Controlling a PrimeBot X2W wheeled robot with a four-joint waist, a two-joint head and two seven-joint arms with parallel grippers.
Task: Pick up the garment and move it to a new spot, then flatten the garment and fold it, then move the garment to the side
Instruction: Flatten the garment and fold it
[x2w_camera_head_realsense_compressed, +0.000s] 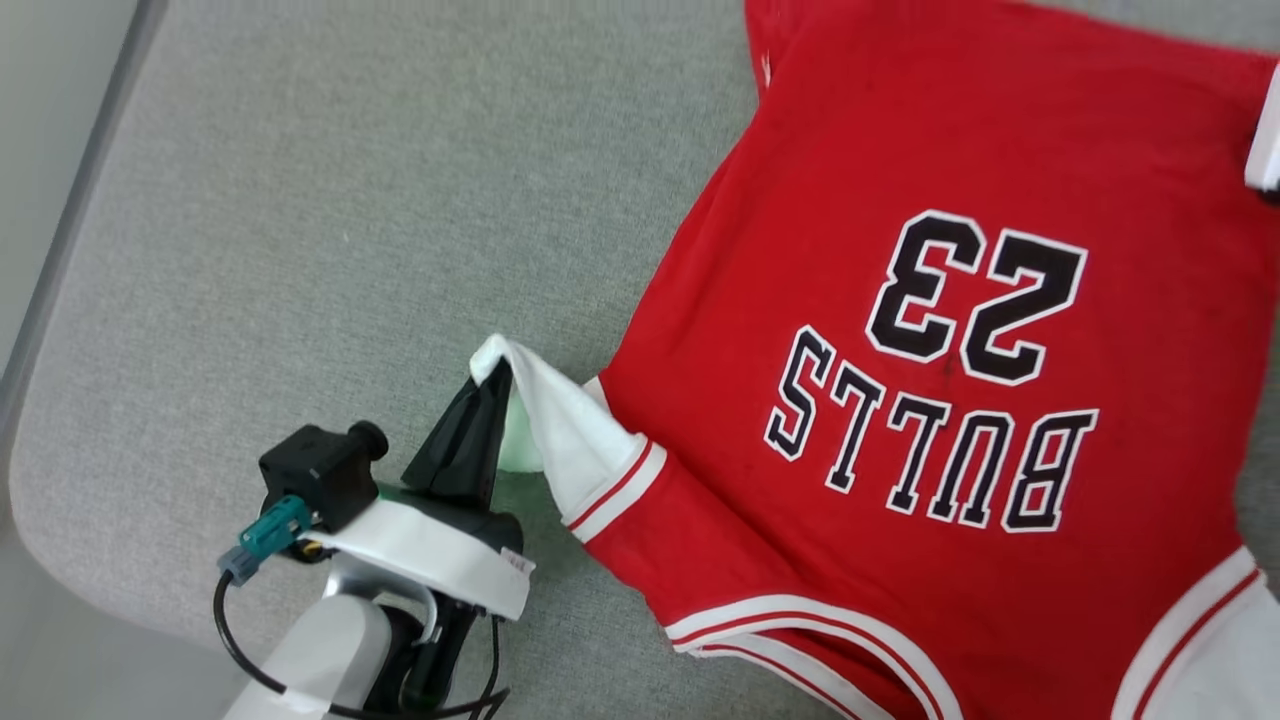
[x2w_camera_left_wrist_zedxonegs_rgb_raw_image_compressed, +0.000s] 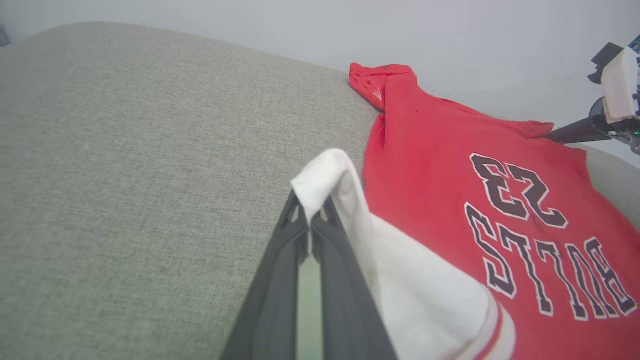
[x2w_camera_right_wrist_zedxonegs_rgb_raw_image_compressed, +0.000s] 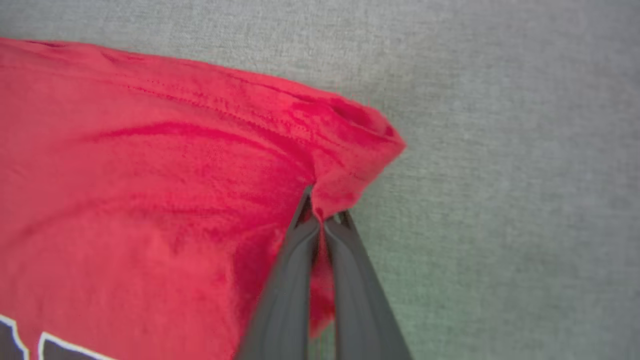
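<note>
The garment (x2w_camera_head_realsense_compressed: 950, 330), a red jersey with black white-outlined "23" and "BULLS", lies spread on a grey fabric surface (x2w_camera_head_realsense_compressed: 350, 200), printed side up. My left gripper (x2w_camera_head_realsense_compressed: 492, 378) is shut on the tip of its white sleeve (x2w_camera_head_realsense_compressed: 560, 425) and holds it a little off the surface; the left wrist view shows the white cloth (x2w_camera_left_wrist_zedxonegs_rgb_raw_image_compressed: 325, 180) pinched between the dark fingers (x2w_camera_left_wrist_zedxonegs_rgb_raw_image_compressed: 280, 280). My right gripper (x2w_camera_right_wrist_zedxonegs_rgb_raw_image_compressed: 320, 212) is shut on a red corner of the garment (x2w_camera_right_wrist_zedxonegs_rgb_raw_image_compressed: 345, 165). In the left wrist view the right gripper (x2w_camera_left_wrist_zedxonegs_rgb_raw_image_compressed: 550, 135) touches the garment's far edge.
The grey surface has a rounded corner at the lower left (x2w_camera_head_realsense_compressed: 40, 480) with pale floor (x2w_camera_head_realsense_compressed: 30, 150) beyond it. A white part of the right arm (x2w_camera_head_realsense_compressed: 1265, 150) shows at the head view's right edge. The garment's lower white trim (x2w_camera_head_realsense_compressed: 1190, 620) runs off the frame.
</note>
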